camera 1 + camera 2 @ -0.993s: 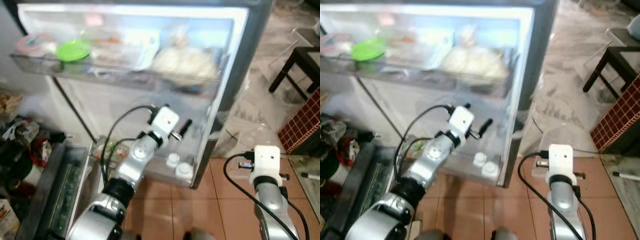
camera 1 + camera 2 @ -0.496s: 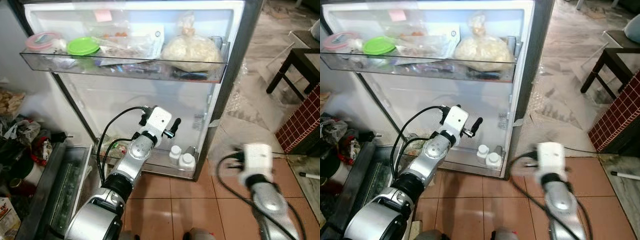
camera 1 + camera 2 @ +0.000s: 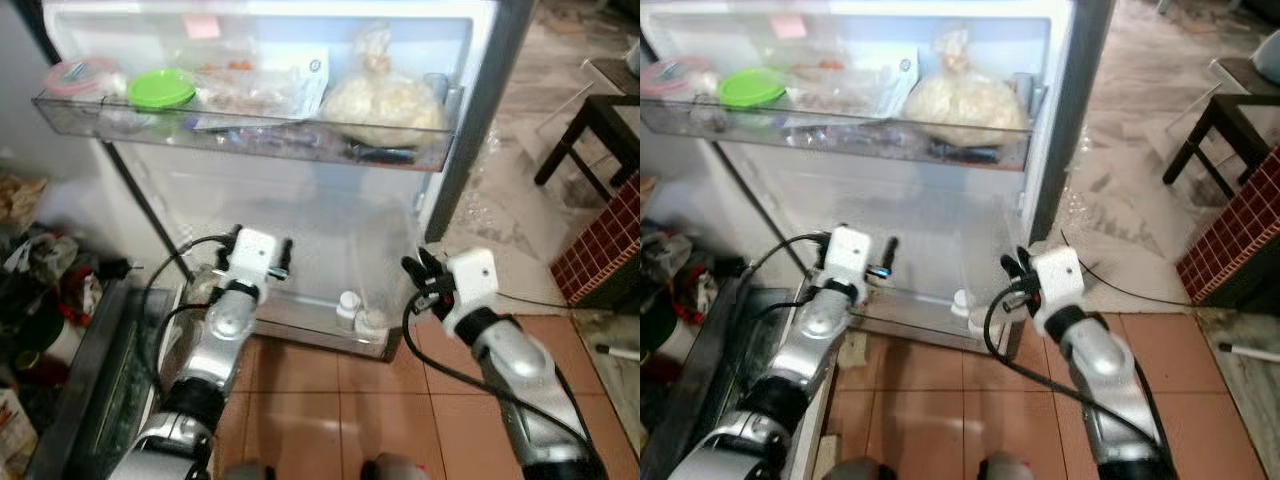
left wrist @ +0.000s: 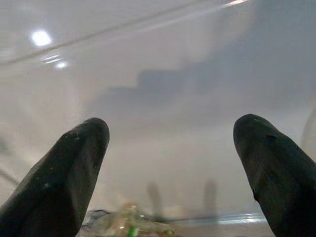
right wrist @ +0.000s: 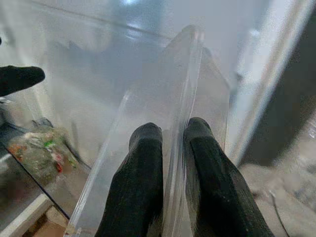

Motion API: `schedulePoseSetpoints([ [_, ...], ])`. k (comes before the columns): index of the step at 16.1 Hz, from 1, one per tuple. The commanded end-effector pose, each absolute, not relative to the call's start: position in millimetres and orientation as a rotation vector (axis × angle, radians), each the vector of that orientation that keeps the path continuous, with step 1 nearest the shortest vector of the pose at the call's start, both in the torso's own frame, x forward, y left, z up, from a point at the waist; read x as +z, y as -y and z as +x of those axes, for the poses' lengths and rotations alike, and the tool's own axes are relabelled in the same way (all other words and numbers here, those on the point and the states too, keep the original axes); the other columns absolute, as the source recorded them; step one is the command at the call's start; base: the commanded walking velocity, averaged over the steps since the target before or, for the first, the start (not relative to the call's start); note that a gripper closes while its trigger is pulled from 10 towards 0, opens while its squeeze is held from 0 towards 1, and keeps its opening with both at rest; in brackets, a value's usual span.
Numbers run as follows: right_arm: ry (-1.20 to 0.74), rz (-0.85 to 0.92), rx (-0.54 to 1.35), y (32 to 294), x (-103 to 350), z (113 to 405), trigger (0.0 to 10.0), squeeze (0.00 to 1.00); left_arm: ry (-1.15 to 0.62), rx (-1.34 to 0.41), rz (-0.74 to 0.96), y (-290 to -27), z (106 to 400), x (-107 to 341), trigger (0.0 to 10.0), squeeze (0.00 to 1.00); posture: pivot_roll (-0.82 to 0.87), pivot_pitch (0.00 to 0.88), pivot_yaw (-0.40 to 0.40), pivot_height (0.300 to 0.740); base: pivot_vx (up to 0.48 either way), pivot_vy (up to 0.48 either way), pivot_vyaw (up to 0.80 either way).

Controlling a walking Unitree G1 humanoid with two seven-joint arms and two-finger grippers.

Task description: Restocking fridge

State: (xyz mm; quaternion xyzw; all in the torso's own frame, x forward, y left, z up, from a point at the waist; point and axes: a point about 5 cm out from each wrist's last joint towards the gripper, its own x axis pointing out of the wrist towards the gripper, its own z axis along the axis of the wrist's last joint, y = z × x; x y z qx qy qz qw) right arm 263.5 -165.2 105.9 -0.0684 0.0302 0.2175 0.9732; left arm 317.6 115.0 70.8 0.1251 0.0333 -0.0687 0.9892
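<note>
Between the fridge door's two shelves, a clear plastic bin (image 5: 182,123) stands pinched by its wall in the right gripper (image 5: 170,143), fingers closed on it. Left gripper (image 4: 170,148) hangs spread wide and empty before the door's inner wall (image 3: 300,215). Seating the bin looks like the step underway; next, the left gripper probably needs to steady its far side.

fridge door (image 3: 470,120) stands open ahead | upper door shelf (image 3: 240,135): lidded tubs (image 3: 160,92) at left, packets in the middle, bag (image 3: 385,100) at right | lower door shelf (image 3: 330,330): two bottles (image 3: 348,305) at right | table (image 3: 590,135) far right, behind | clutter (image 3: 40,290) inside the fridge at left
</note>
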Motion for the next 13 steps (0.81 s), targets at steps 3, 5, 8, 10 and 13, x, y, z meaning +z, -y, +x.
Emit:
schedulePoseSetpoints([
  [3, -0.052, -0.139, 0.531, 160, 107, 270, 10.0, 0.00, -0.043, -0.044, 0.265, -134, 310, 79, 10.0, 0.00, 0.00, 0.028, 0.022, 0.740, 0.000, 0.000, 0.53],
  [5, -0.050, -0.142, 0.549, 162, 107, 273, 10.0, 0.00, -0.041, 0.000, 0.274, -144, 298, 81, 10.0, 0.00, 0.01, 0.028, 0.024, 0.740, 0.000, 0.000, 0.79],
  [8, -0.054, -0.141, 0.550, 165, 104, 277, 10.0, 0.00, -0.067, 0.006, 0.271, -149, 282, 75, 10.0, 0.00, 0.03, 0.029, 0.028, 0.740, 0.000, 0.000, 0.78],
  [10, -0.049, -0.133, 0.557, 163, 104, 278, 10.0, 0.00, -0.082, 0.031, 0.254, -154, 275, 74, 10.0, 0.00, 0.03, 0.032, 0.031, 0.740, 0.000, 0.000, 0.78],
  [13, -0.035, -0.125, 0.578, 157, 105, 282, 10.0, 0.00, -0.082, 0.037, 0.244, -156, 269, 81, 10.0, 0.00, 0.04, 0.037, 0.033, 0.740, 0.000, 0.000, 0.78],
])
